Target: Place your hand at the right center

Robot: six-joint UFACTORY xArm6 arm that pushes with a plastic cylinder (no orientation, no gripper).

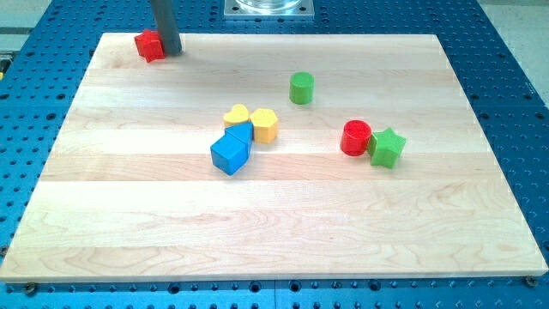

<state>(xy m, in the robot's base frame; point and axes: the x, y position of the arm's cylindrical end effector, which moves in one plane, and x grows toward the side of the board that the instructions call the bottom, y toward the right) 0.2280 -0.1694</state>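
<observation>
Pale wooden board (129,215) on a blue perforated bench (515,51), filling most of the view. Next in size: dark rod coming down at the view's top left, with my tip (169,51) resting at the board's far-left corner, touching or just beside a small red block (149,45) of unclear shape on its left. No claw on this rig, so nothing to open or clench; nothing grasped, only a bare rod.

Smaller still, near the middle: blue cube (229,154) with a second blue block (241,132) touching its upper edge, a yellow heart (236,115) and a yellow hexagonal block (265,125) just beside those. Right of centre: red cylinder (355,137) touching a green star (387,147). Green cylinder (301,87) alone, higher up.

Judged step: barely begun. Target spot, the bare wood at the board's right edge about halfway down, well apart from my tip, across almost the whole board.

Next move calls for a long diagonal slide to the view's right and downward. Likely snags: green cylinder and the red cylinder and green star pair, lying near a straight line. Safer to pass above the green cylinder, then drop down along the right edge.
</observation>
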